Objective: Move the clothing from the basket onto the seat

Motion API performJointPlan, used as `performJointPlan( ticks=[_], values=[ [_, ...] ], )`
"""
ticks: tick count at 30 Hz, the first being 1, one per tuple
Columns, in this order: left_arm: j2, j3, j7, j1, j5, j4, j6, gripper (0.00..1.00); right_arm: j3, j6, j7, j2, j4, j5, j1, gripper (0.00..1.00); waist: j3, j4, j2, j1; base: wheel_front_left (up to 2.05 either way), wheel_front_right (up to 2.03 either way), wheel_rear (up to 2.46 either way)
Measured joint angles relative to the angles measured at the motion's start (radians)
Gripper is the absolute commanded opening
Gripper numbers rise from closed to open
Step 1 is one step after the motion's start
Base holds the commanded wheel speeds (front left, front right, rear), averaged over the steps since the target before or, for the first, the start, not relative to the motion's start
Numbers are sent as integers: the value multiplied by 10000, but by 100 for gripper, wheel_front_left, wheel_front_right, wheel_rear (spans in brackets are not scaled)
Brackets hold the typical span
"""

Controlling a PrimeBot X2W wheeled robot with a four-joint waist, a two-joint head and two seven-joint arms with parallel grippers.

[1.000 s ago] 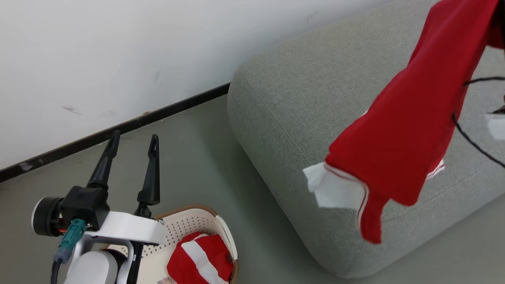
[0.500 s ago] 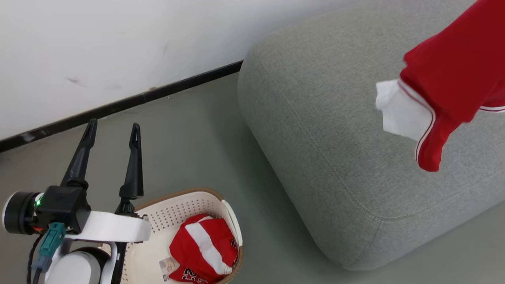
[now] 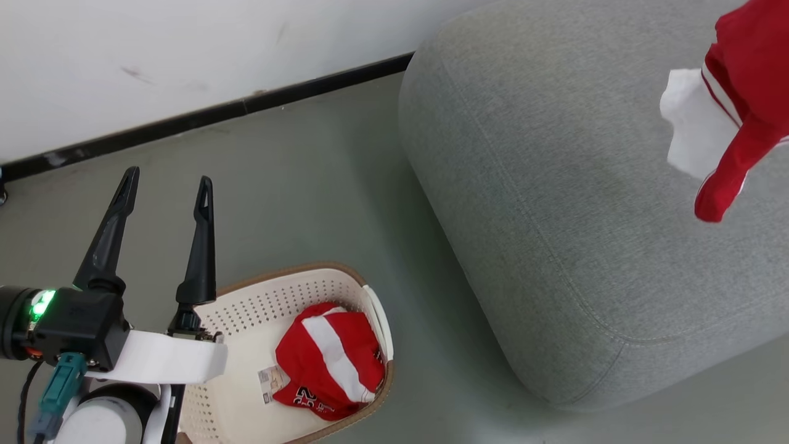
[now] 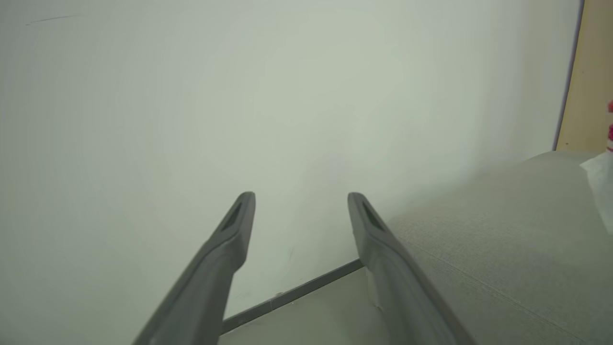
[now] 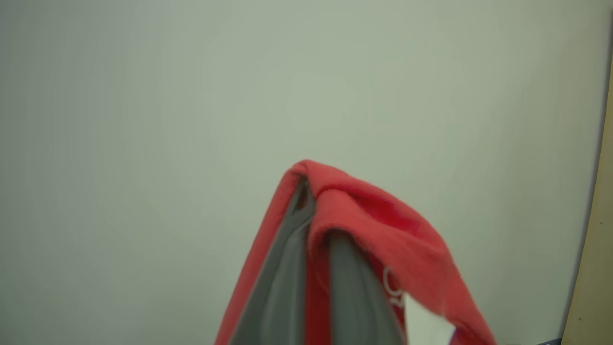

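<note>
A red garment with white trim (image 3: 743, 117) hangs in the air over the right part of the grey seat (image 3: 555, 203). In the right wrist view my right gripper (image 5: 313, 211) is shut on that red garment (image 5: 378, 211), the cloth draped over its fingertips. A second red garment with a broad white stripe (image 3: 333, 361) lies bunched in the cream basket (image 3: 246, 308) on the floor, bottom centre. My left gripper (image 3: 165, 185) stands open above the floor just left of the basket, with nothing between its fingers (image 4: 234, 230).
A pale wall with a black skirting strip (image 3: 203, 117) runs along the back. Grey-green floor (image 3: 296, 197) lies between the basket and the seat. In the left wrist view the seat (image 4: 503, 249) sits at the right, a tan panel (image 4: 591, 72) behind it.
The camera has shifted, so the basket and seat sit further right and more of the basket shows. The held garment has swung up and to the right. The left gripper stays open.
</note>
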State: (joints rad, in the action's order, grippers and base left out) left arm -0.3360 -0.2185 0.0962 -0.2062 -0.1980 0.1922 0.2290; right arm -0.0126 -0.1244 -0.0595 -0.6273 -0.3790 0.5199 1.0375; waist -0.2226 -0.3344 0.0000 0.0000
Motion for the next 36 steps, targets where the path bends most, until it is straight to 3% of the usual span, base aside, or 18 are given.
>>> performJointPlan(
  ticks=[22,36],
  values=[
    [-577,-115,-1120,-44,439,1298,-46,100,366,0,673,-393,-2426,-968,971,0,-1480,751,0,0,0,0,0],
    [-711,-263,-1588,-473,514,1695,-194,100,186,0,1308,339,-3747,-1078,42,0,-2328,921,0,0,0,0,0]
  ],
)
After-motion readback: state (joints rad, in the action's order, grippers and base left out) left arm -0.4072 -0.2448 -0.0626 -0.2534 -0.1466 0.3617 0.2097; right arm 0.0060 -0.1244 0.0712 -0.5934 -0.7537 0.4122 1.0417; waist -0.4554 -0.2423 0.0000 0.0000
